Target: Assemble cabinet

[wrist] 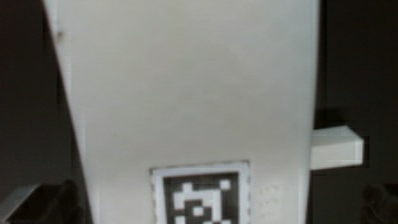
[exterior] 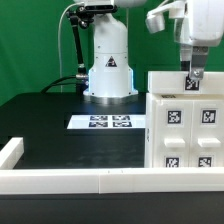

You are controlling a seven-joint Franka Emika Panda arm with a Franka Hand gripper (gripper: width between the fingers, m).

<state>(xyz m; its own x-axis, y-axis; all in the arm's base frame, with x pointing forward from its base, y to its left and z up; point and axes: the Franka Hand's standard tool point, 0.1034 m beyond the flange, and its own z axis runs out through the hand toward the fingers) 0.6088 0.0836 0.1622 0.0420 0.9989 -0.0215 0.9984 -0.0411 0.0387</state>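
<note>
A low white rail (exterior: 70, 180) runs along the near edge of the black worktop (exterior: 45, 125), turning up at a corner on the exterior view's left. Just behind that rail, toward the exterior view's right, stands the cabinet (exterior: 185, 125), a big white box with black-and-white square tags on its face and top. Beyond the rail and beside the cabinet, toward the exterior view's left, the marker board (exterior: 100, 122) lies flat on the worktop. Above the cabinet's top hangs the tool (exterior: 194, 80), its fingers spread wide and gripping nothing. In the wrist view a broad white cabinet panel (wrist: 187, 90) fills the picture, with one tag (wrist: 201, 195) on it. Farthest back, behind the marker board, stands the arm's white base (exterior: 108, 70) before a green backdrop
</note>
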